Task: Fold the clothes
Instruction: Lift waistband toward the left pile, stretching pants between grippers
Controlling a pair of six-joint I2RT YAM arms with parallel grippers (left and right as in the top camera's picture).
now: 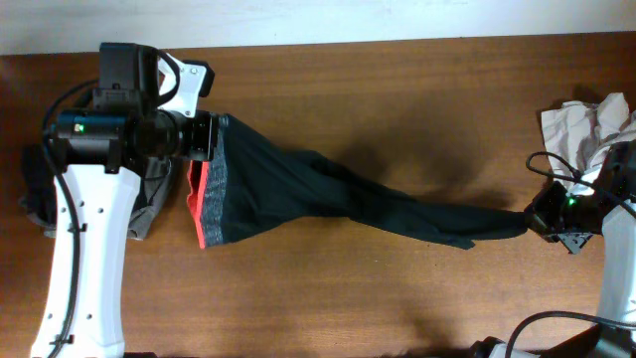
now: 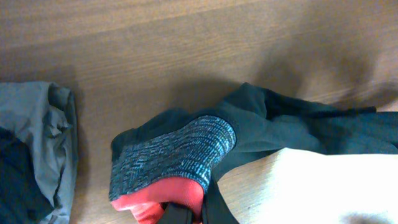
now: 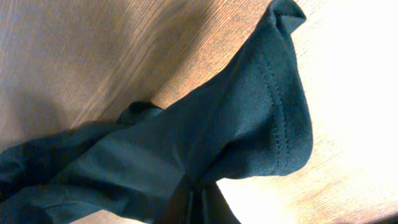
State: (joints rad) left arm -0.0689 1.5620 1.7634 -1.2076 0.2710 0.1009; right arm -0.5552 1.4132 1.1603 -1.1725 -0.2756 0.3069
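We see even light overhead; glare whitens the table (image 3: 348,74) in both wrist views; the leggings (image 1: 298,184) cast soft shadows.

Your leggings (image 1: 328,194) stretch across the surface (image 1: 397,89), waistband at the left, pinched in your left end effector (image 1: 211,136), one leg end at the right, pinched in your right end effector (image 1: 537,221). Another garment (image 1: 149,204) lies left of the waistband, under the left arm; a crumpled cloth (image 1: 581,129) sits far right.

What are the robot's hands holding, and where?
Both hold the black leggings: the left gripper pinches the grey waistband, and the right gripper pinches the ankle end.
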